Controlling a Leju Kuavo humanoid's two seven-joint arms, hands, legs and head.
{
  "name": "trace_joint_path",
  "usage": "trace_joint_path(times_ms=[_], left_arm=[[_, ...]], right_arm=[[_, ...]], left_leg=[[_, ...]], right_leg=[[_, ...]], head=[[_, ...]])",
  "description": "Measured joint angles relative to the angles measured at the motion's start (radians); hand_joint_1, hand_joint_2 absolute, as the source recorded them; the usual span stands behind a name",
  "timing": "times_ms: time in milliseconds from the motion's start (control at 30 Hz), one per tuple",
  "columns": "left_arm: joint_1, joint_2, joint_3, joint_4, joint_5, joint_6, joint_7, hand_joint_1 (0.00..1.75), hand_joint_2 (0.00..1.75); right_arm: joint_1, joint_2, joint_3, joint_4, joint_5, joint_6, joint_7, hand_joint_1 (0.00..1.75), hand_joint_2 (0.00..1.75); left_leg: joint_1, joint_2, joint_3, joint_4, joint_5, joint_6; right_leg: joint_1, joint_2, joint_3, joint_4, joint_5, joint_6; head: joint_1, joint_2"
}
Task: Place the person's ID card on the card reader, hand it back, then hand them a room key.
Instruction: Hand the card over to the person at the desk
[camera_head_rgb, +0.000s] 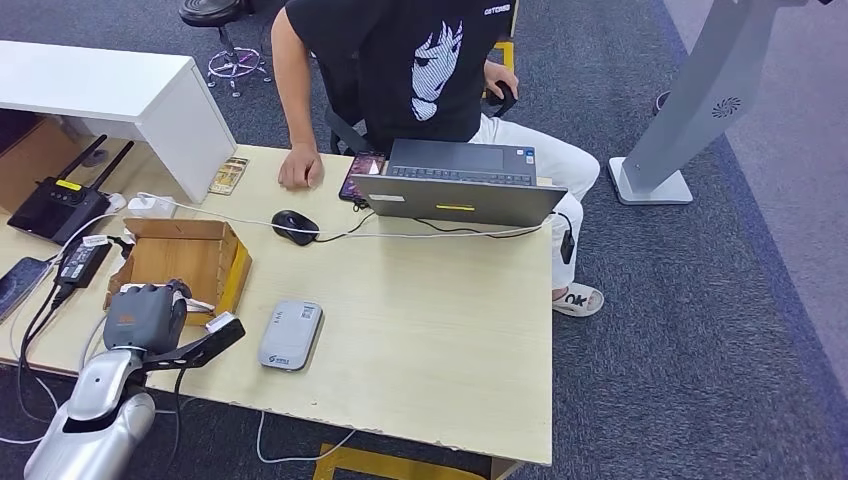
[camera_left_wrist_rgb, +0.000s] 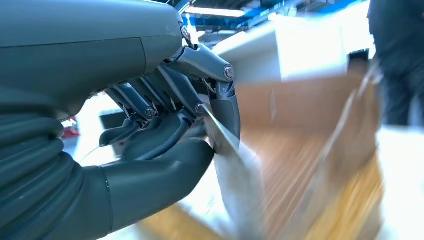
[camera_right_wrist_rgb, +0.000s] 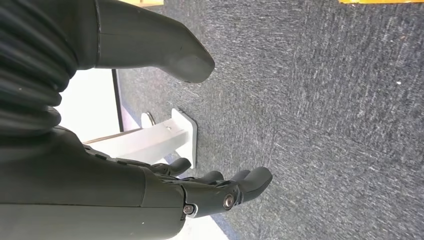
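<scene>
One thin card (camera_head_rgb: 222, 322) is pinched in the robot's left hand (camera_head_rgb: 150, 318), at the open cardboard box on the worktop (camera_head_rgb: 420, 330); it should go to the person. The right hand (camera_right_wrist_rgb: 220, 187) hangs loose over carpet, holding nothing. The card's face is too blurry to read.

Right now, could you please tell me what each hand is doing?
Left hand: holding a card.
Right hand: open, holding nothing.
</scene>
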Motion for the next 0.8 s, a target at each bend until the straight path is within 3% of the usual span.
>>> trace_joint_path(times_ms=[267, 567, 800], left_arm=[[-0.045, -0.002, 0.082, -0.148, 0.104, 0.059, -0.055, 1.75, 1.75], [-0.062, -0.001, 0.121, -0.203, 0.109, 0.085, -0.071, 1.75, 1.75], [-0.19, 0.012, 0.137, -0.212, 0.091, 0.04, -0.04, 1.75, 1.75]], right_arm=[[0.0, 0.0, 0.0, 0.0, 0.009, -0.015, -0.002, 0.0, 1.75], [-0.001, 0.0, 0.0, 0.0, 0.012, -0.018, -0.002, 0.0, 1.75], [-0.005, 0.0, 0.0, 0.0, 0.022, -0.019, -0.002, 0.0, 1.75]], left_leg=[[0.0, 0.0, 0.0, 0.0, 0.0, 0.0], [0.0, 0.0, 0.0, 0.0, 0.0, 0.0], [0.0, -0.001, 0.0, 0.0, 0.001, 0.0]], right_leg=[[0.0, 0.0, 0.0, 0.0, 0.0, 0.0], [0.0, 0.0, 0.0, 0.0, 0.0, 0.0], [0.0, -0.001, 0.0, 0.0, 0.001, 0.0]], head=[[0.0, 0.0], [0.0, 0.0], [0.0, 0.0]])
